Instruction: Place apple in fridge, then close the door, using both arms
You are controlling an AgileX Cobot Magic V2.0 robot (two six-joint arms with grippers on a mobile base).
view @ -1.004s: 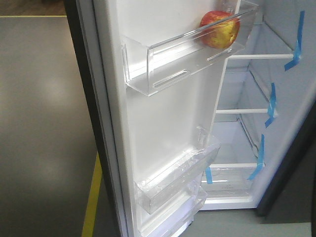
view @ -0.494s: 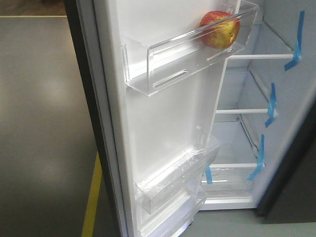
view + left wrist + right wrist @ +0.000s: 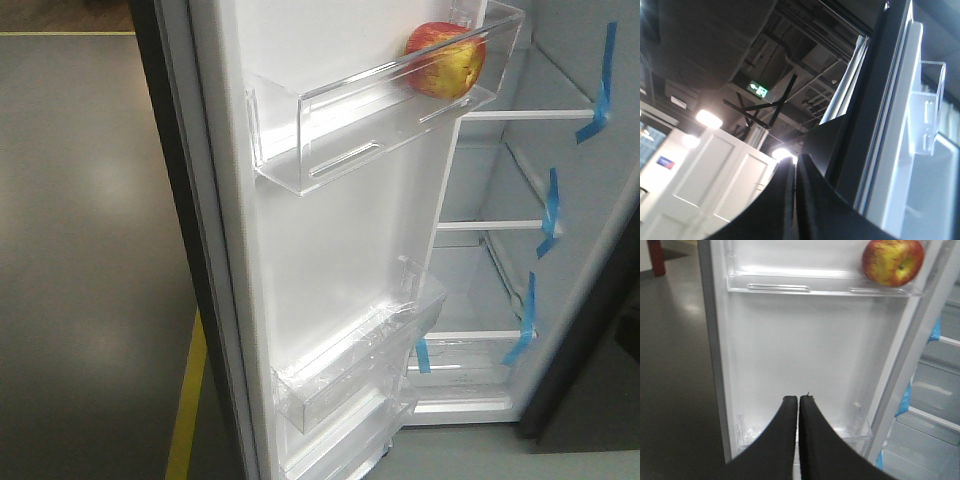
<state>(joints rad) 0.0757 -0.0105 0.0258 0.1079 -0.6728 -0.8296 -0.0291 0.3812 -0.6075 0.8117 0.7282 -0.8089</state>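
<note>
The apple (image 3: 445, 58), red with yellow patches, rests at the right end of the clear upper bin (image 3: 380, 110) on the white inner face of the open door (image 3: 330, 240). Behind it the fridge (image 3: 510, 115) shows white shelves and blue tape strips. My right gripper (image 3: 798, 399) is shut and empty. It faces the door's inner face (image 3: 805, 340), below and left of the apple (image 3: 892, 261). My left gripper (image 3: 796, 162) is shut with nothing in it, pointing upward beside the door's dark outer edge (image 3: 875, 100). Neither gripper shows in the front view.
A lower clear bin (image 3: 350, 365) juts from the door. Grey floor with a yellow line (image 3: 188, 400) lies left of the door. The fridge's dark right wall (image 3: 580, 380) bounds the opening. The left wrist view shows a ceiling, lamps and white panelled doors (image 3: 715, 180).
The apple, door and fridge look the same. Only a small dark shape at the lower right edge of the front view has shifted slightly.
</note>
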